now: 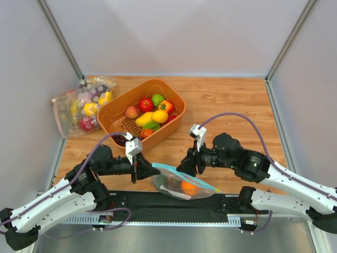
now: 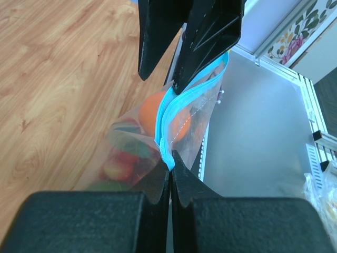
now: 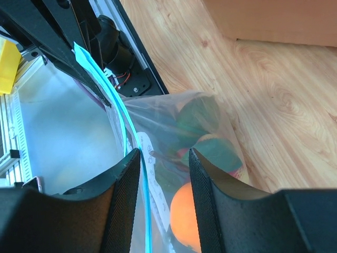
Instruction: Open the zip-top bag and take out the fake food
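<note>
The zip-top bag [image 1: 181, 183] is held up over the table's near edge, its light-blue strip [image 1: 184, 176] running from left to right. Inside it are the fake food pieces: an orange [image 1: 188, 186], dark green and small red pieces. My left gripper [image 1: 151, 171] is shut on the strip's left end; in the left wrist view the jaws [image 2: 171, 164] pinch the blue strip [image 2: 166, 124], with the orange [image 2: 151, 113] behind. My right gripper [image 1: 185, 167] is open. In the right wrist view its fingers [image 3: 164, 158] straddle the bag's top by the strip [image 3: 122, 118], above the orange [image 3: 185, 216].
An orange basket [image 1: 113, 112] of other plastic produce stands behind the left gripper. Clear bags with pink strips [image 1: 84, 103] lie at the back left by the wall. A black mat [image 1: 158, 203] and a metal rail run along the near edge. Grey walls enclose the table.
</note>
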Controlling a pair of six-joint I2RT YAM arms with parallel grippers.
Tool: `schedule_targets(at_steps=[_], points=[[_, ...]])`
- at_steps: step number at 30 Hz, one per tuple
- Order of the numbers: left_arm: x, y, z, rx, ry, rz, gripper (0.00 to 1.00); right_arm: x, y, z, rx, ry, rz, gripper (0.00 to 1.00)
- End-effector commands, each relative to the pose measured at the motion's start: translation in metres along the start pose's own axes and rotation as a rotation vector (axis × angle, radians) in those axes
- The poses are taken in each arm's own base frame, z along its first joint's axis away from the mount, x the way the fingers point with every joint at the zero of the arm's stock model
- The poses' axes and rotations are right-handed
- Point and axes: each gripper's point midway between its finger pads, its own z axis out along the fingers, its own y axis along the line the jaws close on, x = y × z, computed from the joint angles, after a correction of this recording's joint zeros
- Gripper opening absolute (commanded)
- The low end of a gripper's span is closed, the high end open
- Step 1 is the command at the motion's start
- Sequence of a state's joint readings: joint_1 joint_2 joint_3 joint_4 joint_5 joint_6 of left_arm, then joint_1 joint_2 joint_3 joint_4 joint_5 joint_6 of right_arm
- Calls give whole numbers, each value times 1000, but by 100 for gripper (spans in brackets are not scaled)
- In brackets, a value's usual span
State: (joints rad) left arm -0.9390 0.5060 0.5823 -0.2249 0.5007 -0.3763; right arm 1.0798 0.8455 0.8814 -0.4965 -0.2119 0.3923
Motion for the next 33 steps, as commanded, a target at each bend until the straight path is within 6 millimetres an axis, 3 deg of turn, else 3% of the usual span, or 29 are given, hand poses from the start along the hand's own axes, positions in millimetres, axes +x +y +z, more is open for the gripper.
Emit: schedule_targets(at_steps=[1, 11, 15, 19, 22, 25, 26, 27, 29, 30, 31, 33], points=[[-17, -7, 0, 34, -52, 52, 0, 6, 5, 5, -32, 23, 7, 43], [-14, 13, 5, -63, -28, 47, 0, 15, 37, 23, -164, 61, -4, 41], [-13, 19, 5, -98, -19, 42, 0, 17, 45, 26, -203, 56, 1, 26], [-17, 23, 2, -127, -32, 52, 0, 16, 35, 29, -146, 54, 2, 2], [-23, 23, -3, -149, -50, 61, 1, 11, 25, 27, -81, 26, -2, 0], [-24, 29, -8, -198, -51, 49, 14, 1, 14, 20, -5, -14, -3, 0], [-22, 31, -11, -220, -39, 35, 36, -2, 11, 18, 18, -26, -3, 0], [-24, 35, -13, -250, -44, 26, 44, -13, 4, 14, 73, -64, -1, 0], [-27, 35, -19, -282, -40, 12, 58, -16, -11, 5, 169, -74, 4, 0], [-32, 38, -22, -311, -55, 6, 61, -18, -25, -1, 256, -82, 5, 0], [-40, 37, -26, -324, -73, 6, 71, -27, -27, -7, 283, -104, 4, 0], [-43, 41, -30, -369, -73, -14, 72, -35, -33, -16, 336, -132, 6, 0]])
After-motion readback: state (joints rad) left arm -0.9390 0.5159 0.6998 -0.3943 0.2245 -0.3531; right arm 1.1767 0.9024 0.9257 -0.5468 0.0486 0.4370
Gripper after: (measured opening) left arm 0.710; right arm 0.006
